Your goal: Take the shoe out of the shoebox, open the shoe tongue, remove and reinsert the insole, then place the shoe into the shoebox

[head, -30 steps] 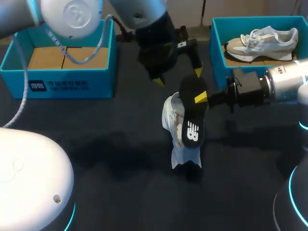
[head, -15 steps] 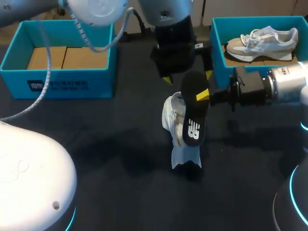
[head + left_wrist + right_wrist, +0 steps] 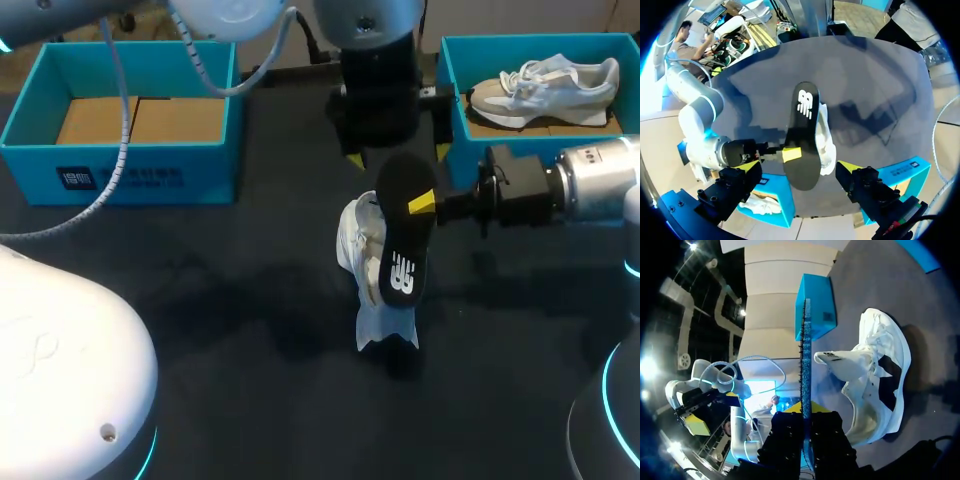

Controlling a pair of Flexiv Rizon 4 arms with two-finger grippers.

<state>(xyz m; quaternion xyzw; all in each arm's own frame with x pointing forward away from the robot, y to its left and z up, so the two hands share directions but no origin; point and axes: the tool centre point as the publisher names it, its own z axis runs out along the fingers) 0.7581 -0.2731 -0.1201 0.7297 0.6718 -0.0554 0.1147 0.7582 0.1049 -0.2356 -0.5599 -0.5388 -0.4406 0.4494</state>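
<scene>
The shoe (image 3: 358,245) sits beneath the insole (image 3: 400,250), between left shoebox (image 3: 140,178) and right shoebox (image 3: 453,90).

Black insole (image 3: 403,240) with white logo, white shoe (image 3: 352,240), turquoise shoebox (image 3: 200,170), dark table (image 3: 250,330), yellow-tipped right tool (image 3: 421,203)

A dark, near-black matte surface (image 3: 200,330) fills the scene from the near edge to the far one and from left to right. It is plain and faintly mottled, with no markings. Light falls evenly on it, leaving soft-edged patches of shadow at its middle and toward the right.
</scene>
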